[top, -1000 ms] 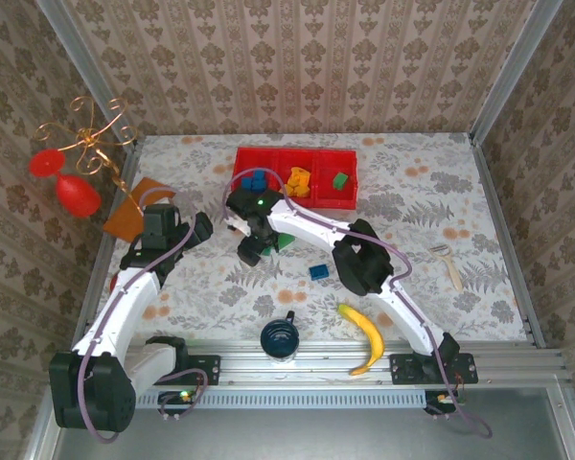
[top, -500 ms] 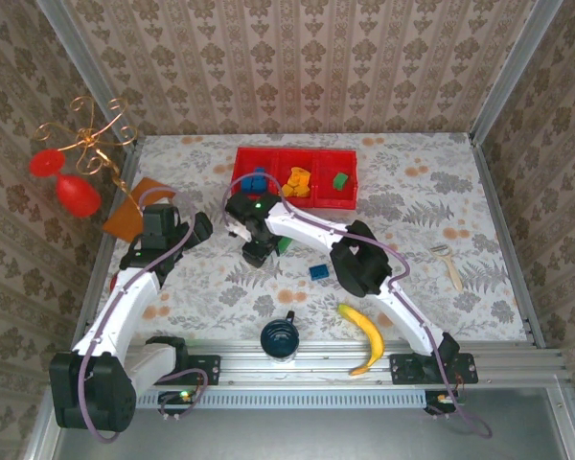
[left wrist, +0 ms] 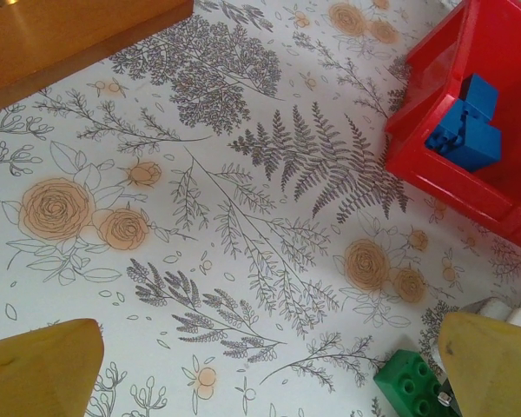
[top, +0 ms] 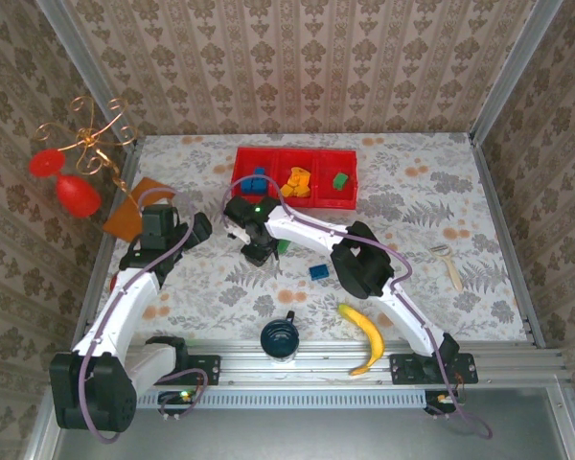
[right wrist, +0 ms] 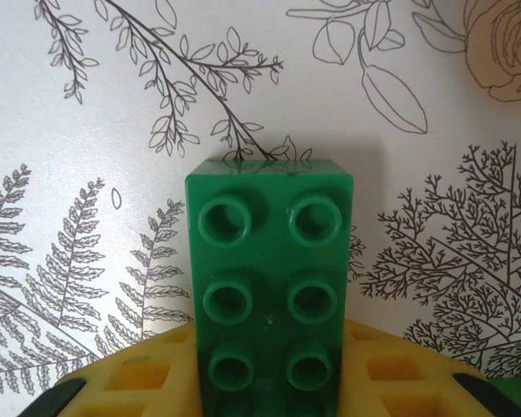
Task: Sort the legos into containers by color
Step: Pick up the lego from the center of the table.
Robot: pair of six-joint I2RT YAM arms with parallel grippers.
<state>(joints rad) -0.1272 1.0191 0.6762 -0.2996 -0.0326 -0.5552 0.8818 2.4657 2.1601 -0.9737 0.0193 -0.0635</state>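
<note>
Counter of pale floral print carries a long red plastic tray of three compartments. The left pincer hangs spread. The right pincer pinches a small green plastic lego brick lying near the tray. Best lift it straight, clear the wall, and release beside the lone green piece. Overhead hides the grip; the right wrist view shows both flanks pressed.

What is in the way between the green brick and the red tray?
Nothing visible. The right pincer grips the green brick, and bare flowery table lies between the brick and the red tray.
</note>
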